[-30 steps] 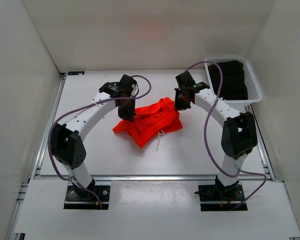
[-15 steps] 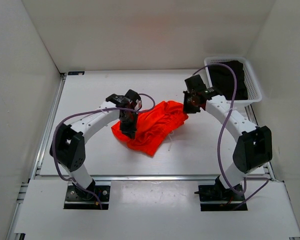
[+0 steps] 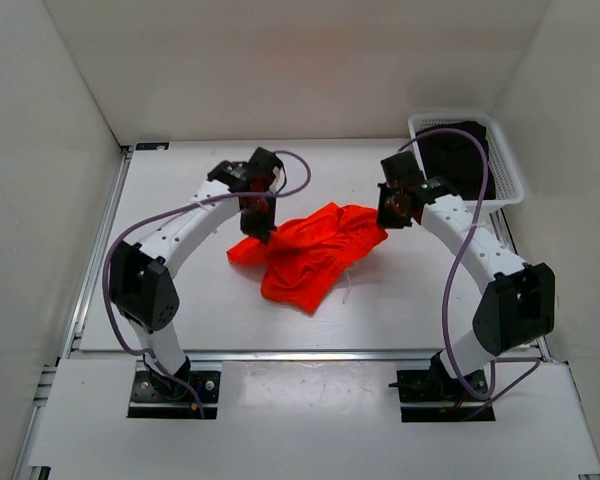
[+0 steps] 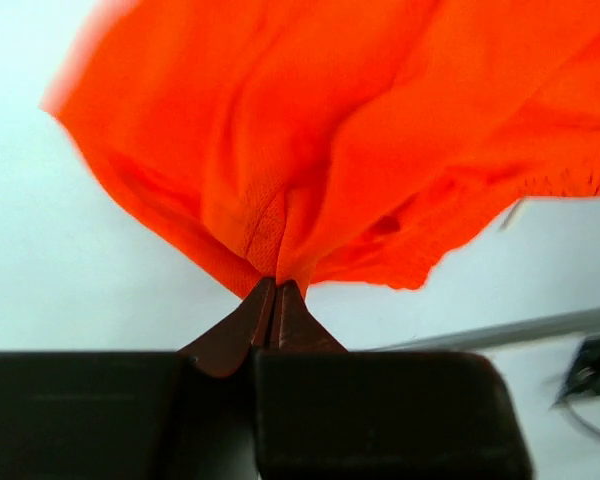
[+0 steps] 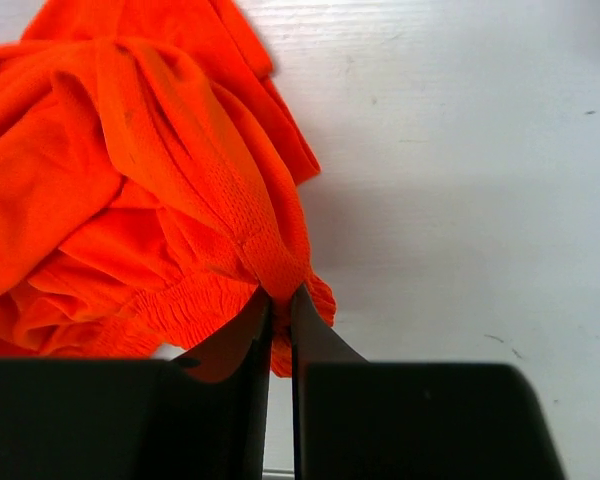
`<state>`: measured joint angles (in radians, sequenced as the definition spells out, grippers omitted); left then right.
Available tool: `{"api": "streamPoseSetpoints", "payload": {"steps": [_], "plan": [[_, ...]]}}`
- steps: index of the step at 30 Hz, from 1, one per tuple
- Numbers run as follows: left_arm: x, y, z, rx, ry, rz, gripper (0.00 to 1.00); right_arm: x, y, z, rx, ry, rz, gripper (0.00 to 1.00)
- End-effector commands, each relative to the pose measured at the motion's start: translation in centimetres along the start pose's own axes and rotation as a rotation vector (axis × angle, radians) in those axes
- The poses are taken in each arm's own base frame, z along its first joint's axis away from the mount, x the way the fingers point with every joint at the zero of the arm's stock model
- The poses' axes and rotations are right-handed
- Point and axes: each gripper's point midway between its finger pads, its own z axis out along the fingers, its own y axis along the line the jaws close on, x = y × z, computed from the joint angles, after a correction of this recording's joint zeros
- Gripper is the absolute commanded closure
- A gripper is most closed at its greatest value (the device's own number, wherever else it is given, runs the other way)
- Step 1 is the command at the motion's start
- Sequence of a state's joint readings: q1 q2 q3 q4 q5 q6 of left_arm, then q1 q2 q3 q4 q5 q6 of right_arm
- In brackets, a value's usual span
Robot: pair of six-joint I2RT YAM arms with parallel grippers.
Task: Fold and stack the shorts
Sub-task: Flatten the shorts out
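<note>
The neon-orange shorts (image 3: 310, 252) hang bunched between my two arms over the middle of the table, sagging toward the front, with a white drawstring (image 3: 346, 290) dangling. My left gripper (image 3: 263, 232) is shut on a pinch of the fabric at the left edge; in the left wrist view the gripper (image 4: 275, 287) has its jaws pressed together on a fold of the shorts (image 4: 360, 130). My right gripper (image 3: 388, 216) is shut on the right edge; in the right wrist view the gripper (image 5: 280, 293) clamps the mesh by the gathered waistband of the shorts (image 5: 130, 200).
A white basket (image 3: 505, 190) holding dark clothing (image 3: 460, 155) stands at the back right, just behind the right arm. White walls enclose the table on three sides. A metal rail (image 3: 310, 353) runs along the near edge.
Only the right gripper has shifted with the shorts: the left is about where it was and still shut, the right moved right and nearer. The cloth is stretched wider between them.
</note>
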<state>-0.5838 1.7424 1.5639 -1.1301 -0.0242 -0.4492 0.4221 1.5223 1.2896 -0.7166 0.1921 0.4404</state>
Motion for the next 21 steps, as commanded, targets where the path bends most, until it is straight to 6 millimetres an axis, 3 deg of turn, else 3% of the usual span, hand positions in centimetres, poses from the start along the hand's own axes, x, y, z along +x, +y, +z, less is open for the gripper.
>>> {"api": "streamPoseSetpoints", "payload": {"steps": [1,3,4,7,8,9,10,11,12,13,14,15,16,17,18,19,20,21], "plan": [[-6.9,2.7,-5.0,-0.04,-0.19,-0.075,0.9,-7.6,-0.9,-3.1,0.018,-0.174,0.005,1.0],[-10.2,3.4,-7.3,0.0,-0.261,-0.107,0.9,-11.1,-1.6,-4.2,0.033,-0.214,0.017,1.0],[-13.5,4.8,-10.0,0.02,-0.342,-0.148,0.9,-15.3,-1.4,-7.1,0.018,-0.302,0.034,1.0],[-17.1,5.9,-14.6,0.115,-0.45,-0.199,0.9,-21.2,-0.5,-13.0,-0.042,-0.482,0.035,1.0],[-18.7,7.3,-17.3,0.145,-0.544,-0.236,0.9,-23.5,0.2,-17.0,-0.083,-0.591,0.019,1.0],[-19.0,7.8,-18.7,0.169,-0.588,-0.263,0.9,-24.1,0.4,-18.3,-0.099,-0.625,0.008,1.0],[-18.6,8.1,-21.9,0.207,-0.663,-0.271,0.9,-24.4,0.5,-19.5,-0.108,-0.653,0.011,1.0],[-18.2,9.6,-21.4,0.2,-0.659,-0.318,0.9,-24.2,0.3,-21.6,-0.113,-0.69,-0.002,1.0],[-18.8,10.1,-22.6,0.205,-0.728,-0.318,0.9,-23.6,0.4,-21.3,-0.114,-0.688,-0.025,1.0],[-17.7,10.1,-25.1,0.223,-0.789,-0.311,0.9,-22.5,0.7,-23.6,-0.137,-0.727,-0.042,1.0],[-16.8,10.7,-23.4,0.211,-0.752,-0.336,0.9,-21.5,0.8,-23.6,-0.145,-0.724,-0.049,1.0],[-16.2,10.7,-23.3,0.211,-0.748,-0.337,0.9,-21.0,0.9,-23.7,-0.148,-0.747,-0.059,1.0],[-15.3,11.0,-22.9,0.197,-0.734,-0.344,0.9,-17.6,0.8,-22.2,-0.155,-0.695,-0.083,1.0],[-14.1,11.0,-23.5,0.19,-0.751,-0.346,0.9,-15.8,0.8,-21.4,-0.167,-0.675,-0.077,1.0],[-12.3,11.4,-20.4,0.171,-0.663,-0.363,0.9,-14.0,0.8,-20.4,-0.179,-0.652,-0.072,1.0],[-11.1,11.7,-19.1,0.155,-0.634,-0.382,0.9,-9.7,0.8,-18.2,-0.214,-0.592,-0.062,1.0],[-9.1,11.6,-19.2,0.16,-0.631,-0.397,0.9,-7.3,0.6,-17.0,-0.224,-0.561,-0.045,1.0],[-6.2,12.0,-14.8,0.141,-0.516,-0.445,0.9,-4.8,0.3,-15.6,-0.233,-0.521,-0.019,1.0]]}}
